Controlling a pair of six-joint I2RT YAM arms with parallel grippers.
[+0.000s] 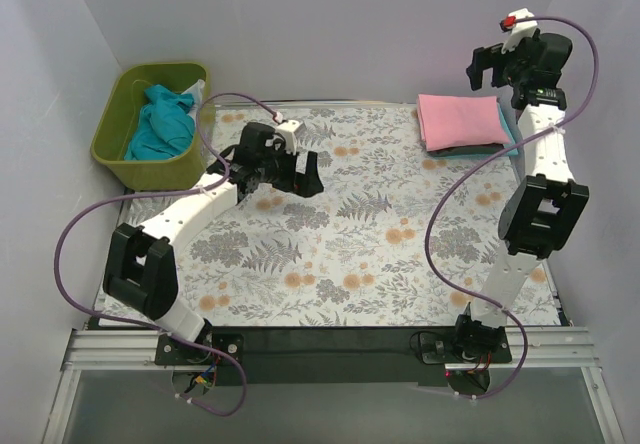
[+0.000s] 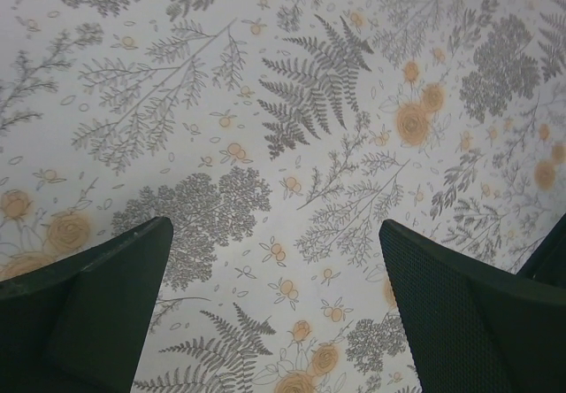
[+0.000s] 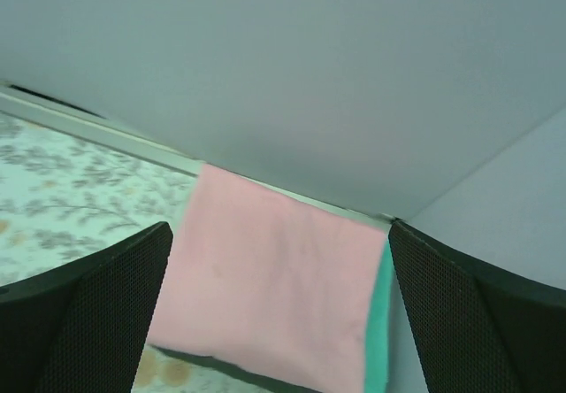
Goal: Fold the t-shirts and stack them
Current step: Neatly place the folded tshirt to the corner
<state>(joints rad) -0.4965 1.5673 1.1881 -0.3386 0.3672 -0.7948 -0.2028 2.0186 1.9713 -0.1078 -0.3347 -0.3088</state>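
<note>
Both my pincers gape empty: the left gripper [image 1: 308, 178] over the floral cloth [image 1: 380, 224], the right gripper [image 1: 487, 65] high above the folded pink t-shirt [image 1: 458, 121] at 1 o'clock. The crumpled teal t-shirt [image 1: 160, 124] in the olive tub [image 1: 150, 172] at 10 o'clock looks light and floppy; I'd pinch a bunched ridge.

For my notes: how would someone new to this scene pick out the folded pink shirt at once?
Start at the floral-printed table cloth and go to its far right corner. There the soft pink cotton t-shirt lies folded flat on top of other folded shirts. It alone is pink, with a dark grey layer and a teal edge showing beneath it.
</note>
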